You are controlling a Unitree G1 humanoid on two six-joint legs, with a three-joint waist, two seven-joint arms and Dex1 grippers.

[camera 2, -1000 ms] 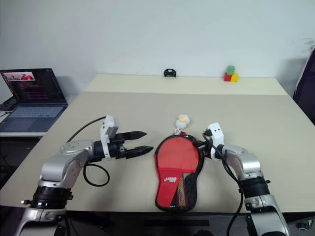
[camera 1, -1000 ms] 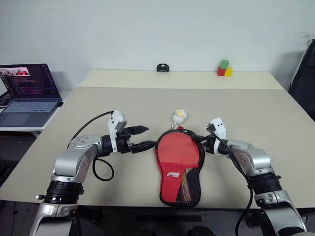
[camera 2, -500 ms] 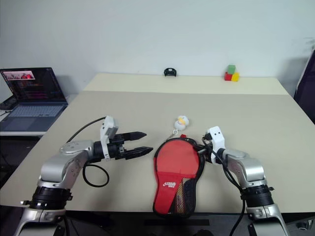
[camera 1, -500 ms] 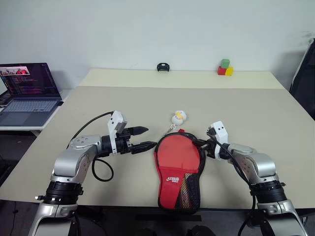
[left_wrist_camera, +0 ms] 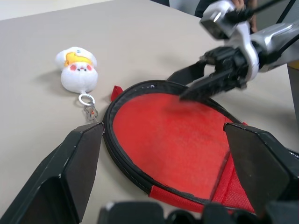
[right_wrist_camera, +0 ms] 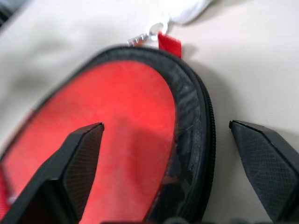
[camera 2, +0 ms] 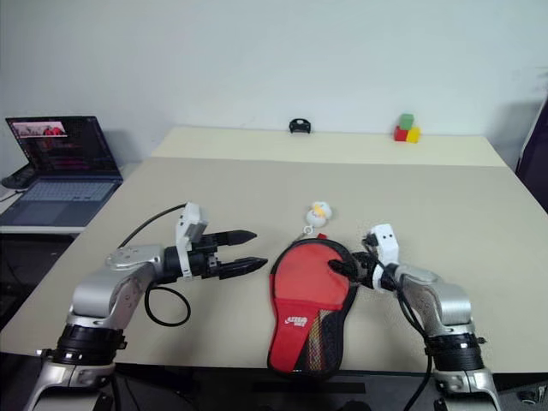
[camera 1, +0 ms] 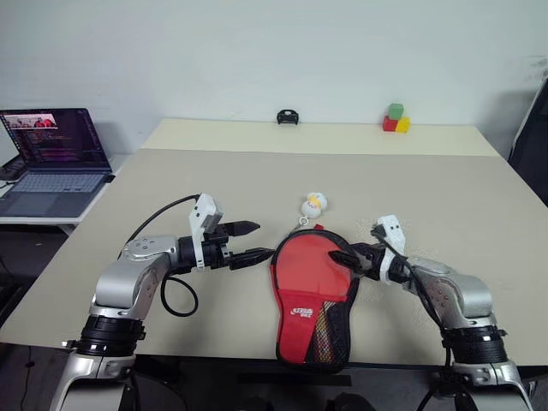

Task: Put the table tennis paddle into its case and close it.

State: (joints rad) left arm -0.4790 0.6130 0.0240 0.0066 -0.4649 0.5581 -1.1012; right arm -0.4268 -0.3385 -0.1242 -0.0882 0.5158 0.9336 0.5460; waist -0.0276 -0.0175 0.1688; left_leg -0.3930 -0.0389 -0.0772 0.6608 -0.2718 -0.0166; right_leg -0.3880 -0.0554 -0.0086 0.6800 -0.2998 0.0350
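Both my hands are open: left hand [camera 1: 249,241], right hand [camera 1: 340,257] over the case [camera 1: 313,295] at lower centre. Paddle [camera 1: 308,274] sits inside (unzipped), so a tug could drag it.

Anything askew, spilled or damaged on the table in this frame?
Nothing spilled or damaged. The black fabric paddle-shaped case overhangs the near edge of the beige table at its handle end, with the red-faced table tennis paddle lying in it. Whether the zip is closed cannot be told.
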